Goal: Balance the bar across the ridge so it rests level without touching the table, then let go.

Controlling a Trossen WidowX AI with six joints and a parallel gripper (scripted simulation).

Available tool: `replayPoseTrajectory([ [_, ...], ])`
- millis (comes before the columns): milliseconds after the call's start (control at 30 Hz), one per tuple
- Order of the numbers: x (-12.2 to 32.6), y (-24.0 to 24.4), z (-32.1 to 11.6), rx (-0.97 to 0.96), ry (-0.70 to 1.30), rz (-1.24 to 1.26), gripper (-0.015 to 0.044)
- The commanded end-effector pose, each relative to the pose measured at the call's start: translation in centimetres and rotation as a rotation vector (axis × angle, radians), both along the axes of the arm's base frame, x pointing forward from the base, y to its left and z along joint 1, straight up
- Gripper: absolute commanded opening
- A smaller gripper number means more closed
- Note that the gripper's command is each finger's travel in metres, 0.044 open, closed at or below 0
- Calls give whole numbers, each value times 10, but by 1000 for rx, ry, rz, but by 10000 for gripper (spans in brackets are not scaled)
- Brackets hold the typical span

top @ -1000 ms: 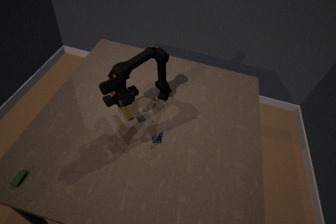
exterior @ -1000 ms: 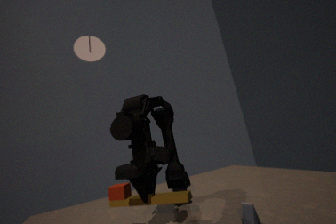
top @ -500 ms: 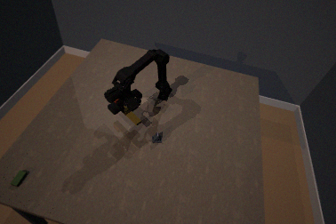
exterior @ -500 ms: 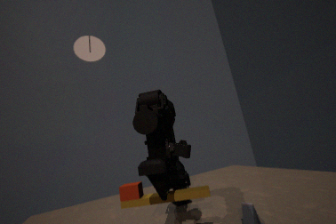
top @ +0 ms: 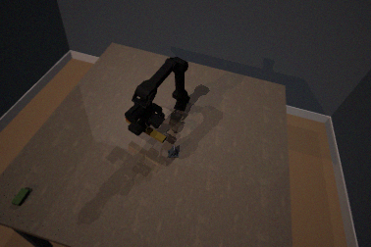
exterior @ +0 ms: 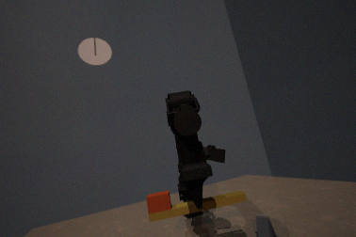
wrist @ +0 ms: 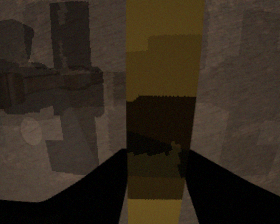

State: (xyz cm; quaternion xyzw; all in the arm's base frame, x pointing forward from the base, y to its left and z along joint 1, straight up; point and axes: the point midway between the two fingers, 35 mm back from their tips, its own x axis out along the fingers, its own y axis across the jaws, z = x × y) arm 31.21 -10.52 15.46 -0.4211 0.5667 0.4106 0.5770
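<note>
The jaws of the gripper (top: 146,128) (exterior: 193,212) (wrist: 157,151) pinch the yellow bar (top: 157,135) (exterior: 227,199) (wrist: 164,65) between them; the bar sticks out on both sides of the jaws, and an orange block (exterior: 159,201) sits on it near one end, beside the jaws; the ridge (top: 173,152) (exterior: 265,227) stands on the table (top: 236,165) (exterior: 292,191), near the jaws, just beyond the bar's other end and apart from it; a green object (top: 21,196) lies well apart from the jaws, near a table corner; a round pale disc (exterior: 94,51) is on the wall behind the jaws.
</note>
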Motion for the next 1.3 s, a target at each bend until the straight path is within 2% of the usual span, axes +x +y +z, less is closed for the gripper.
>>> replayPoseTrajectory([
  [0,8,15,3,-6,-6,70,0],
  [667,27,89,3,-7,-7,351,0],
  [1267,23,159,3,-7,-8,602,0],
])
